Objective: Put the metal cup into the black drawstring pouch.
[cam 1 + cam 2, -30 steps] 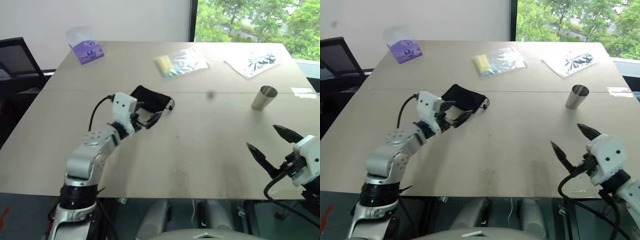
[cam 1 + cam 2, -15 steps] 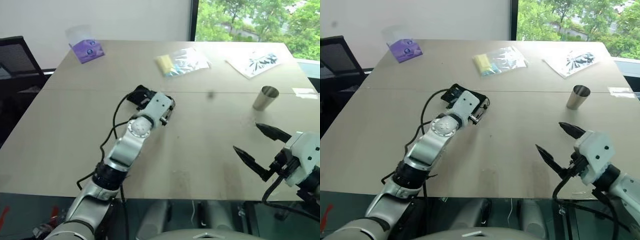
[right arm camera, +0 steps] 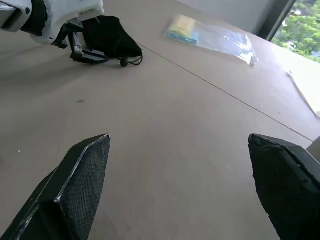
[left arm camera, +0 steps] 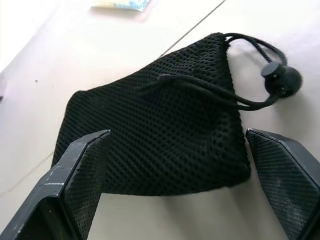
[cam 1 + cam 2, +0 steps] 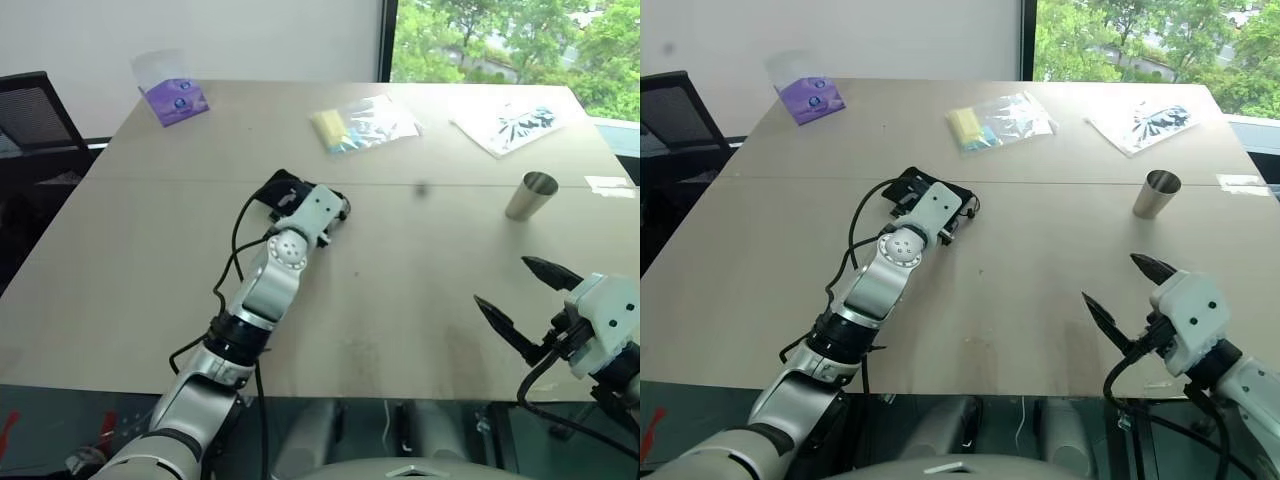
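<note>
Left wrist view: spread left gripper (image 4: pixel 175 192) straddles the pouch (image 4: pixel 160 130) mid-table, poised to pinch; right gripper (image 5: pixel 520 300), also spread, waits near the table's front edge, cup (image 5: pixel 528 195) untouched.

Black drawstring pouch (image 4: pixel 165 130) flat on table (image 5: pixel 400 290), between left gripper (image 4: pixel 175 185) fingers, cord end toward its right finger. Metal cup (image 5: pixel 528 196) upright, well ahead of right gripper (image 5: pixel 520 300). Plastic bags (image 5: pixel 365 124) beyond left gripper, far side.

Black mesh pouch (image 4: pixel 160 130), shiny silver cup (image 5: pixel 529 195), pale wood-tone table (image 5: pixel 420 290)
</note>
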